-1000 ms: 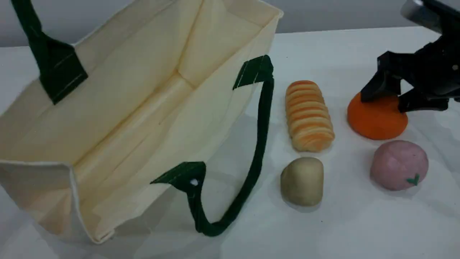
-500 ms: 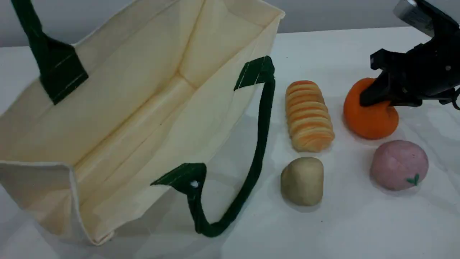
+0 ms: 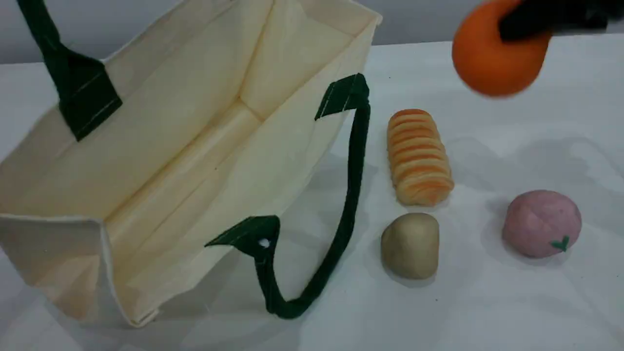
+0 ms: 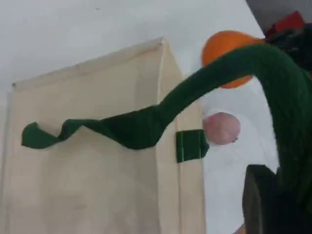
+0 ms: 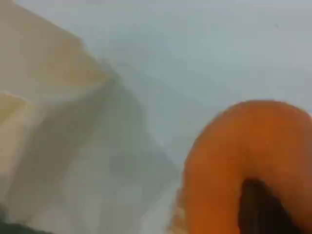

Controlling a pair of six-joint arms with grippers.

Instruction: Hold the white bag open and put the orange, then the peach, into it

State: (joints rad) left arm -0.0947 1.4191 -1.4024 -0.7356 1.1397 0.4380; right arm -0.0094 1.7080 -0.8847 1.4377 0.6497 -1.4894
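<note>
The white bag (image 3: 161, 146) lies tilted at the left with its mouth wide open. Its far green handle (image 3: 44, 39) rises out of the scene's top edge. In the left wrist view that strap (image 4: 273, 73) arches down into my left gripper (image 4: 265, 200), which is shut on it above the bag (image 4: 97, 185). The orange (image 3: 492, 63) hangs in the air at the top right, squeezed by my right gripper (image 3: 526, 27), which is shut on it; up close, the orange (image 5: 229, 180) wraps a dark fingertip (image 5: 258, 204). The peach (image 3: 541, 223) rests on the table at the right.
A striped bread roll (image 3: 418, 156) and a beige lump (image 3: 410, 245) lie between the bag and the peach. The bag's near handle (image 3: 341, 219) loops onto the table beside them.
My right gripper closed on the orange and lifted it off the table, up and slightly left. The bag and the other items stayed put.
</note>
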